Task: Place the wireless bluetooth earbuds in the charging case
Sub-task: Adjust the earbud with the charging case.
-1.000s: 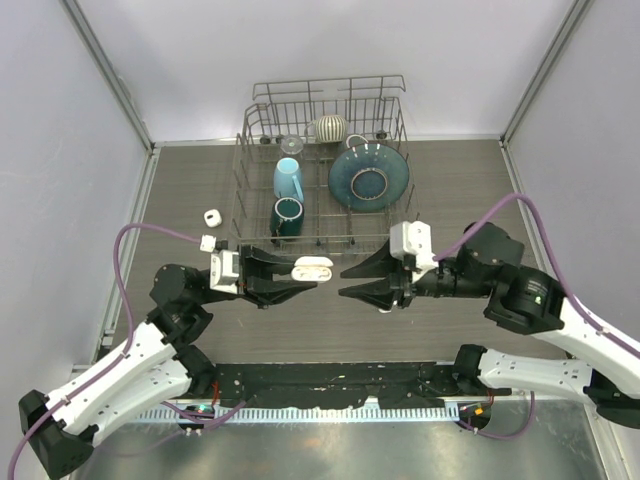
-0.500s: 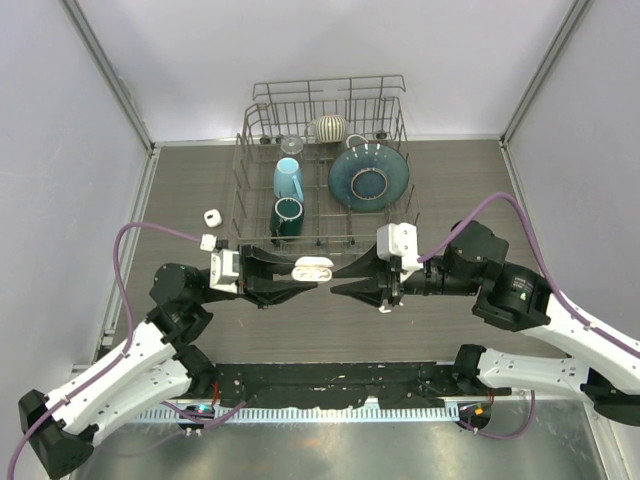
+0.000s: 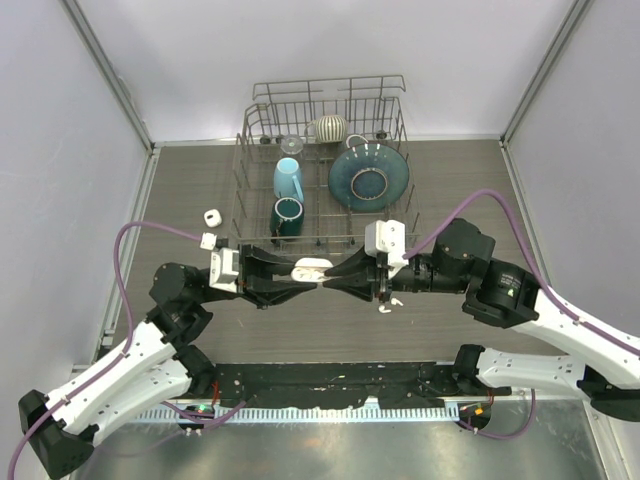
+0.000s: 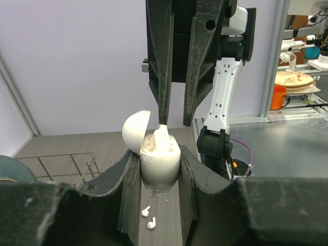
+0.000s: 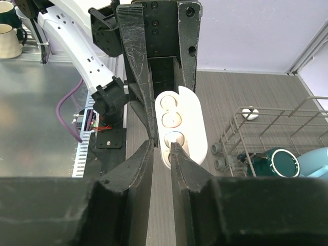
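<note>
So, down at the near edge both arms reach inward and meet over the middle of the table [image 3: 180, 190]. The left gripper [image 3: 306, 273] is clamped on the charging case [image 4: 160, 163], a finger on either side of the white body. It holds the case up off the wood with the lid [image 4: 135, 131] swung open to one side. And there's an earbud [image 4: 162, 136] standing up out of the case, its top poking above the rim, not fully down. The right gripper [image 5: 162, 148] comes in head-on from the other side, jaws narrow, just a slit between them. One tip sits right on top of that earbud; whether it's actually pinching it, I can't tell. On the table beneath the case, two loose earbuds [image 4: 151, 223] lie close together, touched by nothing. Further back stands the dish rack [image 3: 245, 150], with a teal mug [image 3: 287, 215] at its front. A light blue mug [image 3: 288, 178] is behind that, and a dark blue plate [image 3: 368, 177] is to the right. Left of the rack, a small white object [image 3: 212, 217] sits alone on the table.
</note>
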You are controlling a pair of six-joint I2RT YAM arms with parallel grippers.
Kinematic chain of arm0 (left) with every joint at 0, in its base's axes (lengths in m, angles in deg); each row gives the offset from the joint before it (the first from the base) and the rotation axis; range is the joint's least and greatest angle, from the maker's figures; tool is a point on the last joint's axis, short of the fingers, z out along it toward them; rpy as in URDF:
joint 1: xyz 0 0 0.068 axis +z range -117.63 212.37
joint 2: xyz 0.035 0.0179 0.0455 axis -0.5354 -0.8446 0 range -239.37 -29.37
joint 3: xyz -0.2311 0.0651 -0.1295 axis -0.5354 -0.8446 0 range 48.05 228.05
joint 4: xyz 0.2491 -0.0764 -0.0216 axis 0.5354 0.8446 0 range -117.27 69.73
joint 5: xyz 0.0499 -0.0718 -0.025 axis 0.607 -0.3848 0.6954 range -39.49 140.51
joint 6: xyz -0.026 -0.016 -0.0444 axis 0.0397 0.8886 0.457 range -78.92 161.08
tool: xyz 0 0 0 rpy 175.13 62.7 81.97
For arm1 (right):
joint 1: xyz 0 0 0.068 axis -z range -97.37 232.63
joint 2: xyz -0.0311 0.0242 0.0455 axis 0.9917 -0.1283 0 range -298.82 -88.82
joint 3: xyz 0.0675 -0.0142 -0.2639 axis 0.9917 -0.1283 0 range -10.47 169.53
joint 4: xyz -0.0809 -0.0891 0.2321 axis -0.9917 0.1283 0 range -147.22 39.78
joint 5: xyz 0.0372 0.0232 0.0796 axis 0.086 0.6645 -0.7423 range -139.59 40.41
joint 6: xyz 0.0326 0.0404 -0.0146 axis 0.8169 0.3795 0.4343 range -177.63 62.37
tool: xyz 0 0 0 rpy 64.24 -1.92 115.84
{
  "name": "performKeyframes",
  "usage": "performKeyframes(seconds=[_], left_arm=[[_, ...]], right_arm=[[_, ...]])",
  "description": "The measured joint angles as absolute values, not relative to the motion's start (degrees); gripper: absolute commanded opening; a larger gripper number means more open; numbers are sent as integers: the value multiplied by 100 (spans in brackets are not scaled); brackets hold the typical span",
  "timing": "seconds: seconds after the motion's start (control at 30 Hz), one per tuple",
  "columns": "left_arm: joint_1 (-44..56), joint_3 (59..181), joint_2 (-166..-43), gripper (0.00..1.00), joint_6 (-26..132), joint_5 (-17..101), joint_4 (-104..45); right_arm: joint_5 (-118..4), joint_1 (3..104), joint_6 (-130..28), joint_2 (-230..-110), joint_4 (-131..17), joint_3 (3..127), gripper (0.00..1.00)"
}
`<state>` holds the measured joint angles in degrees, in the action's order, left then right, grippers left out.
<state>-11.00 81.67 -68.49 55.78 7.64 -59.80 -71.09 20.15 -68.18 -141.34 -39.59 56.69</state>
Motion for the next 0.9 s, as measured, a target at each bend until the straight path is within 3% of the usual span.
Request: performKeyframes(seconds=[0.1,0.23,0.37,0.67,0.9], left_arm=[[-1100,8167,-6836,0,5589,757,-5976],[-1098,8167,-6831,0,5596,759,-5978],[-1079,8167,-6827,0,5600,761,-5976],[-1070,8167,-6825,0,5609,785,-5972],[-1065,8167,-6825,0,5609,790,-5924]], right_arm=[[-7009,1998,-6848,-14138,-3966,5669,23],[-6851,1919,-6892,-14173,-3963,5669,31],[-6615,1770,-6988,-14173,-3957,5669,32],[-6272,1630,-7157,-14175,-3957,5669,28],[-6016,1469,-7283,-14249,-3880,5671,36]])
